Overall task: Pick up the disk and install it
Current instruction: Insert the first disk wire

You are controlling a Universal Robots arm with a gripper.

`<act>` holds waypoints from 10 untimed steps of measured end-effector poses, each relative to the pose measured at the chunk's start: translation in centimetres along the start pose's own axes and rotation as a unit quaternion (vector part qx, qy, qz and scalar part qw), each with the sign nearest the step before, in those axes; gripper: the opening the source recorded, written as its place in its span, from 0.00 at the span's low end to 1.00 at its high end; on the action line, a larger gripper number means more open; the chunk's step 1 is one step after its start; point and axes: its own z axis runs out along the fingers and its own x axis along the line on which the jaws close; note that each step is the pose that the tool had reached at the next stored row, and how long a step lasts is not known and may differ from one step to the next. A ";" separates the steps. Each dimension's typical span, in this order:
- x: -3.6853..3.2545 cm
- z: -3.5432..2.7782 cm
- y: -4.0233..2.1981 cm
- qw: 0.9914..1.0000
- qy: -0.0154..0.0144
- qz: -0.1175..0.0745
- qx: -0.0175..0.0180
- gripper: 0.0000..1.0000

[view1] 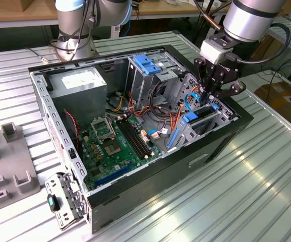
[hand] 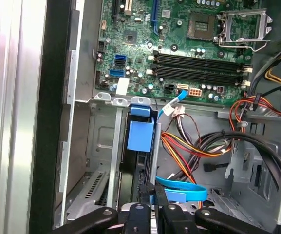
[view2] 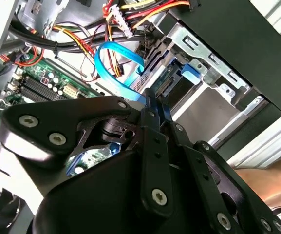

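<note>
The black gripper point(view1: 209, 95) hung over the front corner of an open black computer case point(view1: 135, 194), at the exterior view's right. Its fingers were drawn almost together, with only a thin gap between them. The disk point(view1: 201, 116) stood on edge in a grey sheet-metal bay directly beneath the fingertips. I could not tell whether they touched it. In the first wrist view the disk point(hand: 133, 175) was a dark slab with smooth blue plastic frame pieces. A glossy light-blue ribbon cable point(hand: 179, 187) looped beside the gripper point(hand: 153, 196). A green motherboard point(view1: 110, 146) lay flat inside the case.
</note>
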 end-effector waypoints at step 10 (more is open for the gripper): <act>0.56 0.27 0.78 1.000 0.000 -0.013 0.009 0.16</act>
